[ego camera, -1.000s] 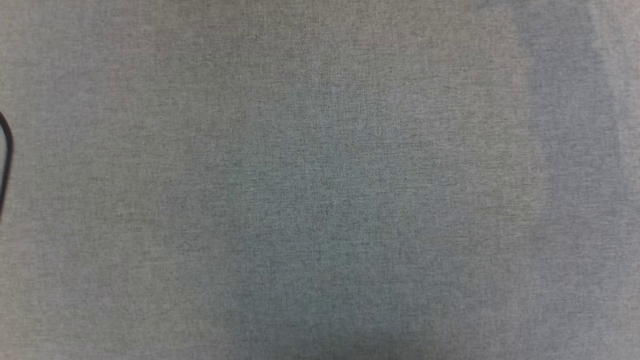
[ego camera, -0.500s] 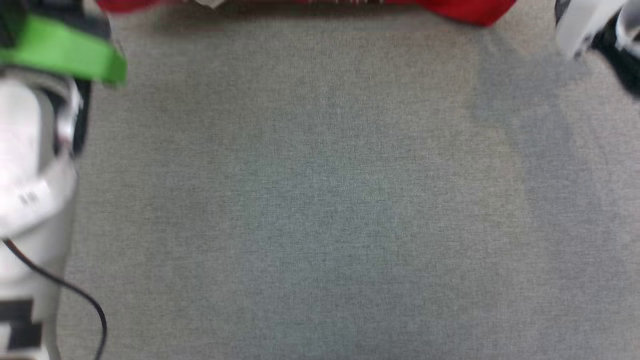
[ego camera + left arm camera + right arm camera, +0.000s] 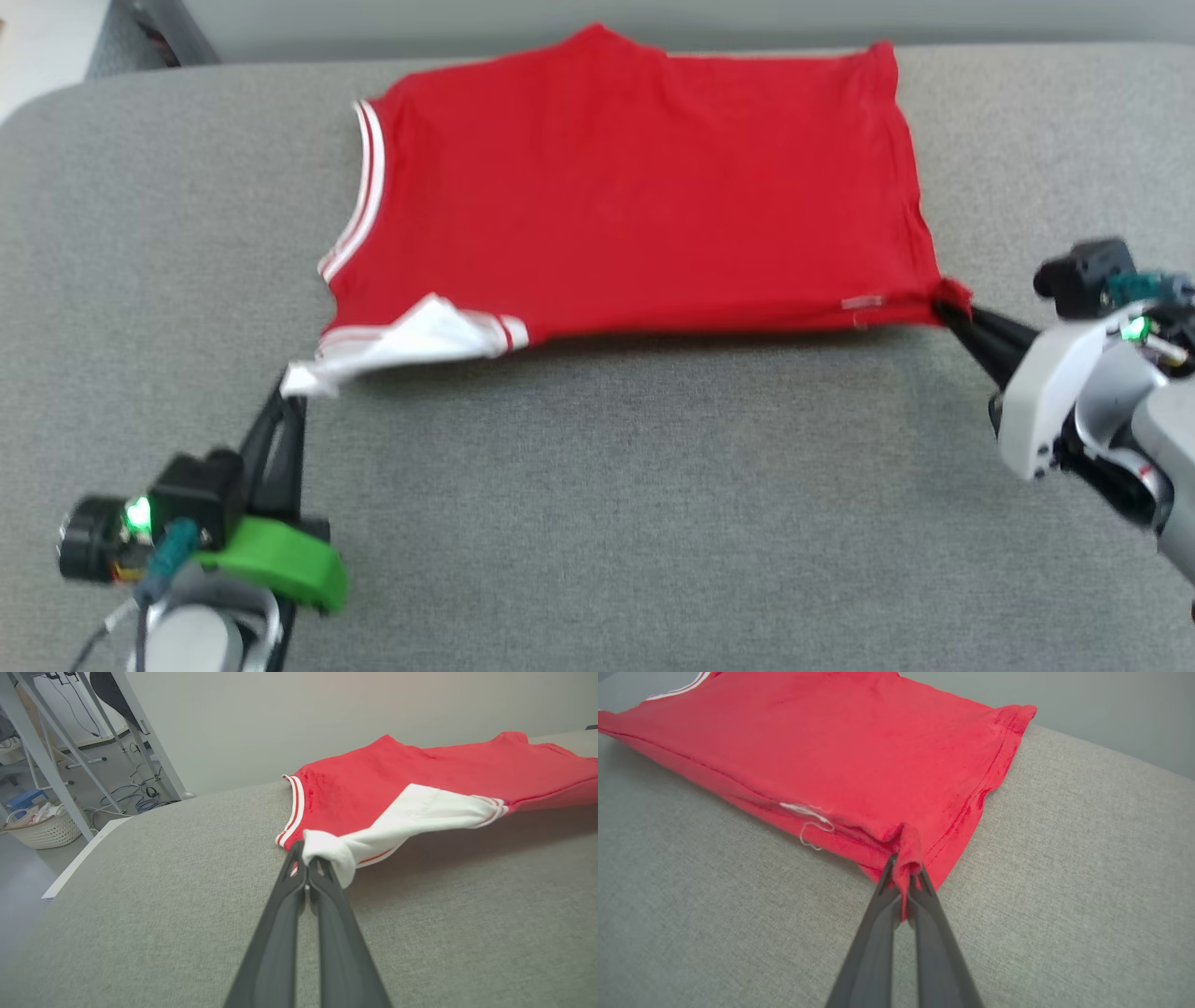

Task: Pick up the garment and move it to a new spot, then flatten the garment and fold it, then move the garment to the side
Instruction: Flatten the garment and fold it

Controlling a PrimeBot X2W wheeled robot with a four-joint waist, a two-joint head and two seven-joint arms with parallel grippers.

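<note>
Red jersey knit, thin and limp, makes up the garment (image 3: 635,196). It lies spread across the far half of the grey woven table top (image 3: 597,523), plain face up, with its near edge raised enough to throw a shadow beneath. We have the left gripper (image 3: 288,397) pinched tight on the tip of the white sleeve (image 3: 411,341), fingers together with only a small wad of cloth between them. The right gripper (image 3: 950,306) is likewise clamped on the near hem corner (image 3: 908,851), where the red cloth bunches into a narrow ridge.

We judge the bites to be the weak point. Both look shallow, and a pull across the coarse weave of the table top could drag the cloth free. The sleeve seems the likelier to slip, since it is loose and would stretch before the body follows. Uneven pulling would skew the near edge and set creases, and the sleeve could tuck under the body. A loose white thread (image 3: 808,816) hangs by the near fold and may snag. The striped trim (image 3: 369,187) along the left edge looks thicker and ribbed, and it holds a firm curve.
</note>
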